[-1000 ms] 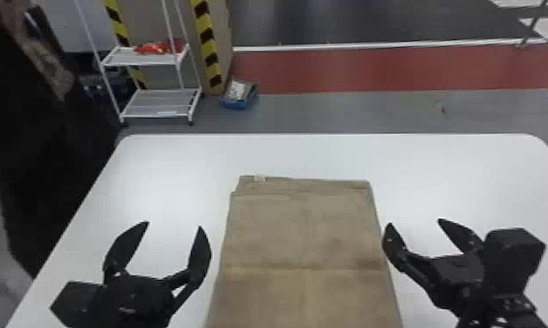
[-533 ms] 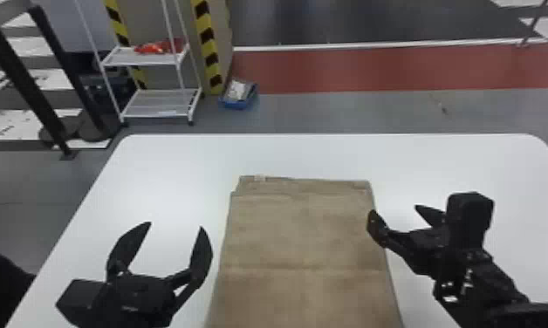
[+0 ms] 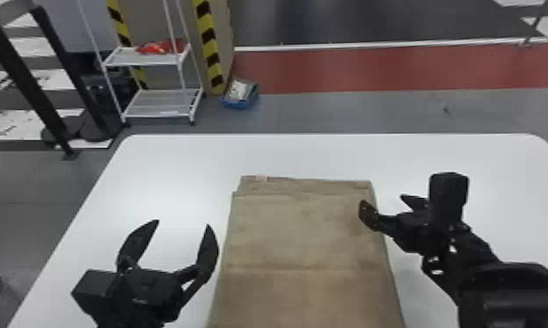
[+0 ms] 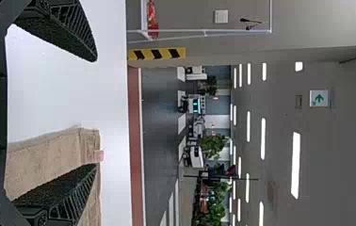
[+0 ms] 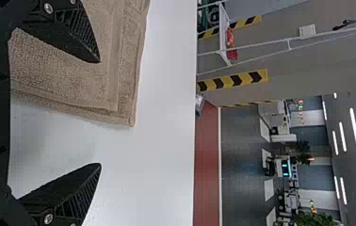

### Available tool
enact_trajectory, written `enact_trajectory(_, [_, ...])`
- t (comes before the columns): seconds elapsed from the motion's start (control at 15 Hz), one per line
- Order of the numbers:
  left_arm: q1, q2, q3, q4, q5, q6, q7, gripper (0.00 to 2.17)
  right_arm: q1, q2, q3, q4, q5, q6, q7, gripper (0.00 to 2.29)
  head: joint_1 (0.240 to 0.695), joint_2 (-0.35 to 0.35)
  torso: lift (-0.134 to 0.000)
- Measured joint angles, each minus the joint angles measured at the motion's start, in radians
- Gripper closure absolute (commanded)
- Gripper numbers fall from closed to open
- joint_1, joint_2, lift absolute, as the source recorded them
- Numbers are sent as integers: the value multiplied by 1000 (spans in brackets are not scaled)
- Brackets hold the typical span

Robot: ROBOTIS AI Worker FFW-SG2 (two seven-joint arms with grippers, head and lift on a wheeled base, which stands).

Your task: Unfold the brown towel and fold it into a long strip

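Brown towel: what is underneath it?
The brown towel lies on the white table, bare past the towel's far, left and right edges. A lower layer peeks out at the far edge. What lies directly beneath is covered and can't be seen.

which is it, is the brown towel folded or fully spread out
Folded: the towel has one layer's edge stopping short of another's at its far end.

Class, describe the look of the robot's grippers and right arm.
The left gripper and right gripper are black, with flat, pointed, ribbed fingers; silvery screw heads show at the right one's finger bases. The right arm is black, with a rounded casing.
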Motion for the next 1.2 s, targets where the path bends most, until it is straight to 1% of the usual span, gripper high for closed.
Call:
enact_trajectory(0.2, [-33, 0, -16, 28, 1, 25, 0, 73, -36, 4, 6, 75, -1, -45, 29, 178, 695, 97, -114])
enact_trajectory(0.4, [-58, 0, -26, 48, 2, 40, 0, 73, -58, 6, 18, 101, 2, -58, 33, 194, 695, 97, -114])
enact_trajectory(0.53, [-64, 0, -27, 56, 3, 41, 0, 73, -73, 8, 27, 121, 8, -59, 32, 272, 695, 101, -114])
enact_trajectory(0.67, [-72, 0, -31, 65, 4, 42, 0, 73, -80, 8, 30, 133, 10, -59, 32, 289, 695, 101, -114])
enact_trajectory(0.8, [-77, 1, -40, 70, 4, 46, 0, 73, -81, 9, 33, 137, 11, -58, 32, 407, 695, 96, -114])
enact_trajectory(0.87, [-79, 2, -43, 71, 4, 48, 0, 73, -81, 9, 35, 140, 12, -57, 32, 407, 695, 95, -114])
enact_trajectory(1.0, [-79, 5, -45, 72, 6, 49, 0, 76, -81, 9, 42, 142, 12, -56, 34, 508, 695, 97, -114])
enact_trajectory(1.2, [-77, 7, -45, 72, 8, 48, 0, 76, -81, 9, 47, 145, 12, -56, 34, 559, 695, 102, -114])
